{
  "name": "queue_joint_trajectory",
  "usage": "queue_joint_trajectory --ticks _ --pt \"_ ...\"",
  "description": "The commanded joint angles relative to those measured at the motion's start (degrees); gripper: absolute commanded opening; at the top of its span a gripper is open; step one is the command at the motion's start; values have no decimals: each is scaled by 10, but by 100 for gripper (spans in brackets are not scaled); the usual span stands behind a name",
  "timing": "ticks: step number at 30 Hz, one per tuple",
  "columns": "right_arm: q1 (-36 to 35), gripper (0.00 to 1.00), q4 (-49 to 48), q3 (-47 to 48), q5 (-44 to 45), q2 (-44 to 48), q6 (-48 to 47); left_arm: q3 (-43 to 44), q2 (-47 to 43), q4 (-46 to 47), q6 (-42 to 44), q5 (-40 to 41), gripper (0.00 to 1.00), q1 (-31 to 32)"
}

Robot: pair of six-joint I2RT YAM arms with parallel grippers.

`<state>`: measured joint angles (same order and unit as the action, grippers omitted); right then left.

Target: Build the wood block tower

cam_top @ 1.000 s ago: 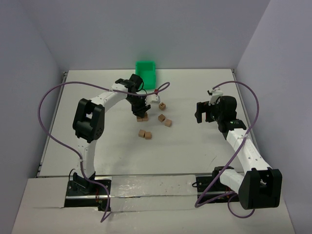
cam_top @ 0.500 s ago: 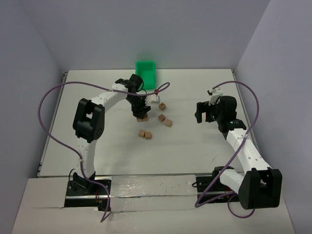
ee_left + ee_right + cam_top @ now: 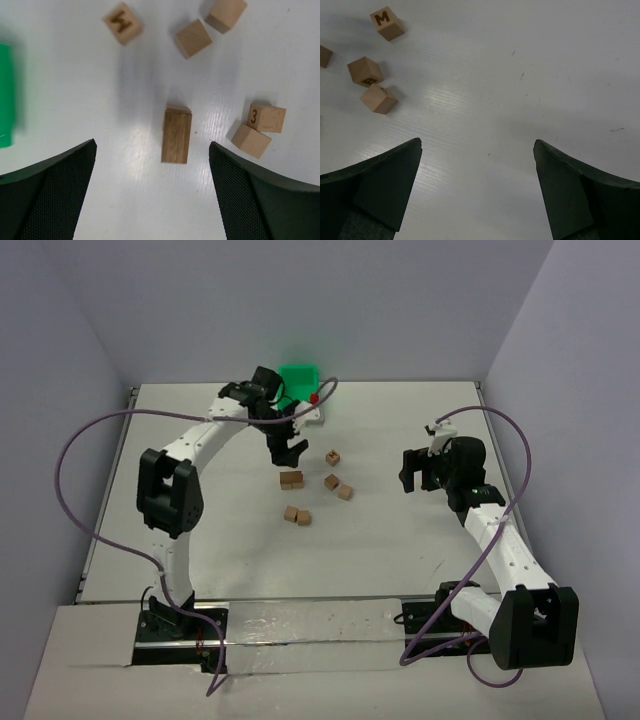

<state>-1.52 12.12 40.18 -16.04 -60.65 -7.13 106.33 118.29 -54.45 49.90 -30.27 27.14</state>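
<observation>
Three-block tower stands below the outstretched left arm.
The left gripper hovers above it, fingers wide and empty; the right gripper is off right, fingers wide; loose blocks lie nearby.

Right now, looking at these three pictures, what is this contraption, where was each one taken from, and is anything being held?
The white things are two robot arms bolted to a table. The wide picture comes from a camera above and behind them. The other two come from cameras on the wrists, and the dark shapes at the bottom are each gripper's own fingers. On the table lie small wood blocks, some lettered, and a green bin at the far edge. The left gripper hangs open above the tower, which looks like a short stack, and touches nothing. The right gripper is open too and empty.
</observation>
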Motion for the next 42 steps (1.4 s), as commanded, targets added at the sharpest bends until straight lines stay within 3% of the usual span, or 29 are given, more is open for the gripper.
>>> queue_joint_trajectory --ticks 1,7,12,17,20,29,42 --pt "-6 100 -1 24 -29 19 -11 24 -132 12 -62 -88 99 -55" --pt "-46 100 29 41 -49 9 -44 -142 -246 86 -131 -142 99 -121" --pt "-122 90 83 93 -56 -59 -95 -248 -318 80 -121 -182 98 -166" --pt "-180 67 121 159 -71 -158 -125 -313 -354 54 -90 -218 96 -203" --pt "-201 59 123 184 -71 -213 -138 -340 -362 57 -82 -231 96 -213" --pt "-247 55 132 242 -50 -328 -177 -360 -350 52 -53 -248 96 -217" --pt "-274 58 140 311 -20 -421 -228 -391 -365 53 -22 -242 98 -216"
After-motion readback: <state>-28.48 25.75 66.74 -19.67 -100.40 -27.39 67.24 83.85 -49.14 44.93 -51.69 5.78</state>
